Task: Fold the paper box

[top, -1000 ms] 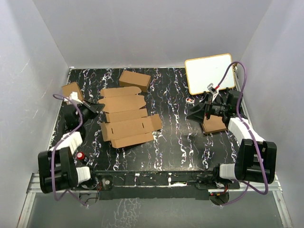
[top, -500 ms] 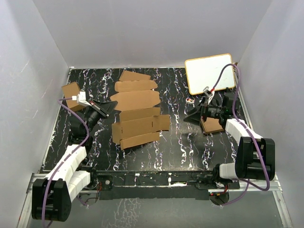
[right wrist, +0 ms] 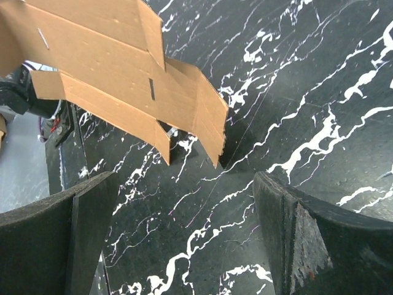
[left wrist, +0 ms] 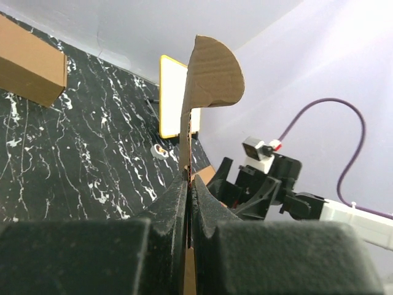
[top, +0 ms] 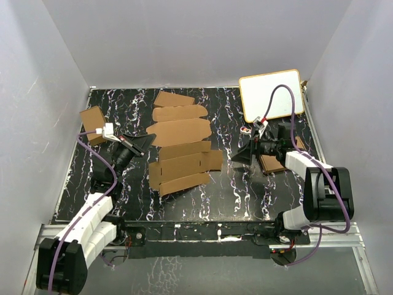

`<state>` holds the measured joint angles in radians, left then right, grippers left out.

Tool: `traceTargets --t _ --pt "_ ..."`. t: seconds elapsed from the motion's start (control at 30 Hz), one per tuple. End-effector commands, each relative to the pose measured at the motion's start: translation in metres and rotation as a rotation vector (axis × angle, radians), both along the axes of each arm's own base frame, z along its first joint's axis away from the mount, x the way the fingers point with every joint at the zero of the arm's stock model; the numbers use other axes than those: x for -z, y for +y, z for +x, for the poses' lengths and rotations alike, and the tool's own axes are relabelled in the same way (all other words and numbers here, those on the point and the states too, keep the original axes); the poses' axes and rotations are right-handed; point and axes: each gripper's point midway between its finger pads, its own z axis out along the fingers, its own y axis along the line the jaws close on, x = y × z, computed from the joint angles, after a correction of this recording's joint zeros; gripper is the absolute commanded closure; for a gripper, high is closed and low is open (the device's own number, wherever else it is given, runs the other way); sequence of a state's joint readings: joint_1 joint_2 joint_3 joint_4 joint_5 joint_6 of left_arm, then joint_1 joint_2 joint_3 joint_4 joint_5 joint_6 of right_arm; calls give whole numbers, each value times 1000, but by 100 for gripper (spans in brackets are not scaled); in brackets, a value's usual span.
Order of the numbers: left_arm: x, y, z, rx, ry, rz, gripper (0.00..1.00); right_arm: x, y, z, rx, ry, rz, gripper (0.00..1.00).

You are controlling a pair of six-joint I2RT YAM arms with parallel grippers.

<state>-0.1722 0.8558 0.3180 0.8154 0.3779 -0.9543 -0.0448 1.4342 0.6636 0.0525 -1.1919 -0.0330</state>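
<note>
So my left pincer (left wrist: pixel 188 184) is clamped tight on the box (top: pixel 182 161) edge, and my right pincer (right wrist: pixel 184 236) is gaping wide, nothing in it, facing the box.

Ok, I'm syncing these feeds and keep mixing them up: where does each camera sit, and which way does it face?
Top external: above and behind the robot, looking down on the table; left arm and right arm show.
Left wrist: looks along the left gripper, shut on the paper box edge, toward the right arm.
Right wrist: looks between the fingers of the open right gripper, across the table.
Shared: all three views show the paper box.
</note>
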Motion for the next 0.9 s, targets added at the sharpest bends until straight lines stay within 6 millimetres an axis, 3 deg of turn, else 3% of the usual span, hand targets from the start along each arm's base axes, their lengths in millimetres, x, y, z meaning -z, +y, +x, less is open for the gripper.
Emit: traceTargets --t 0.0,0.17,0.43,0.87 --pt "-34 -4 -13 29 -114 -44 100 0 7 16 -27 -103 -40 0" --pt "-44 -6 -20 54 -135 -86 100 11 25 12 -80 -91 -50 0" --pt "-54 -13 -25 100 -147 -134 100 14 30 20 -88 -56 -33 1" --pt "-68 -33 -38 184 -164 -191 100 -5 31 17 -95 -162 -21 1"
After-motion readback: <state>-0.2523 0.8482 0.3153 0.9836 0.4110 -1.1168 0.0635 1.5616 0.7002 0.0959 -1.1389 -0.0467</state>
